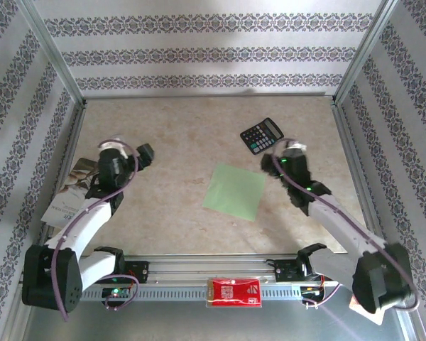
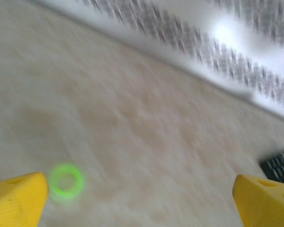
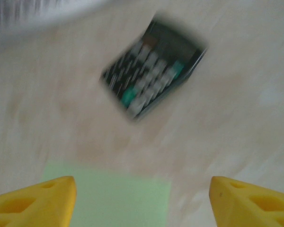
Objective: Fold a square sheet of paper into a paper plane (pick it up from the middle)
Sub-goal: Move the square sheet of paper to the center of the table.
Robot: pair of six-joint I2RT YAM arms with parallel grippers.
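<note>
Top external view
- Table [image 1: 170, 128]: a mottled beige surface, enclosed by patterned wallpaper walls.
- Square sheet of paper [image 1: 234, 192]: light green, lying flat and slightly turned near the middle of the table, unfolded.
- Calculator [image 1: 261, 136]: black, beyond the sheet and to its right, apart from it.
- Left gripper [image 1: 145, 152]: well to the left of the sheet, over bare table. I cannot tell the finger spacing from here.
- Right gripper [image 1: 270, 165]: just beside the sheet's far right corner, between the sheet and the calculator.
- Booklet [image 1: 74, 188]: at the left edge of the table, partly under the left arm.
- Red-and-white packet [image 1: 233, 291]: on the rail at the near edge, between the two arm bases.

Left wrist view (blurred)
- Left gripper [image 2: 142, 201]: yellow fingers [image 2: 16, 198] set wide apart, with nothing between them but bare table.
- Green ring [image 2: 66, 180]: a small glowing circle on the table, just beside the left-hand fingertip.
- Calculator [image 2: 279, 168]: a dark corner shows at the right edge.

Right wrist view (blurred)
- Right gripper [image 3: 142, 198]: yellow fingers [image 3: 33, 201] spread wide, gripping nothing.
- Square sheet of paper [image 3: 109, 198]: its far edge and one corner lie between the fingertips, nearer the left-hand one.
- Calculator [image 3: 154, 78]: tilted, on the table beyond the sheet.
</note>
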